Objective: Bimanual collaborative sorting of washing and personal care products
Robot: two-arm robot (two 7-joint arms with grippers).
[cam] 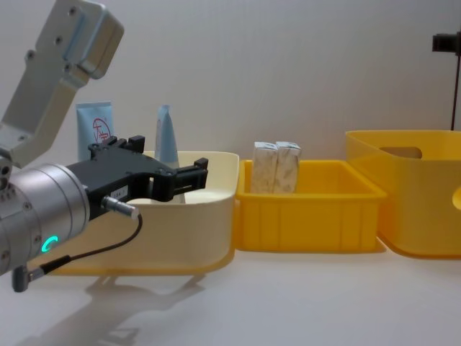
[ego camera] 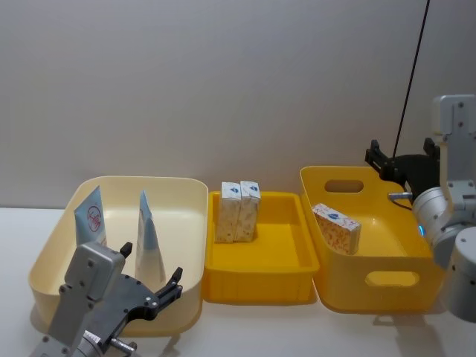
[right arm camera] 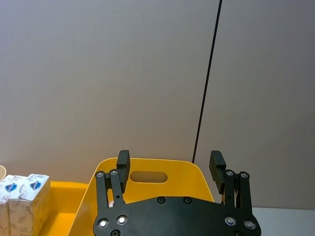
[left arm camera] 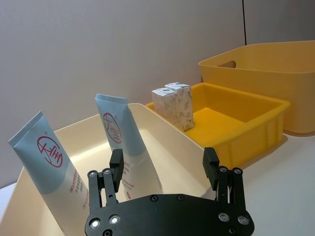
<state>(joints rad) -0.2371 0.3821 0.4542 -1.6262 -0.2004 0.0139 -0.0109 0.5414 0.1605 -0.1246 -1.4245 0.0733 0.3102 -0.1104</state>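
The left gripper masks the near rim of the cream bin. From the chest, its wall hides the bases of the pale blue tube and whitish tube. The deep yellow bin runs off-frame, and lettering on the red-printed carton is unreadable.

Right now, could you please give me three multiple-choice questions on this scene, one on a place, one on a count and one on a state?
1. Where is the red-printed carton?
A. in the cream bin
B. in the left gripper
C. in the deep yellow bin

2. How many tubes stand in the cream bin?
A. one
B. two
C. three

3. How is the left gripper?
A. open, empty
B. shut on a tube
C. shut on a carton

Answers:
1 C, it leans inside the deep yellow bin.
2 B, two pale blue tubes stand upright there.
3 A, its jaws stand apart with nothing between them.
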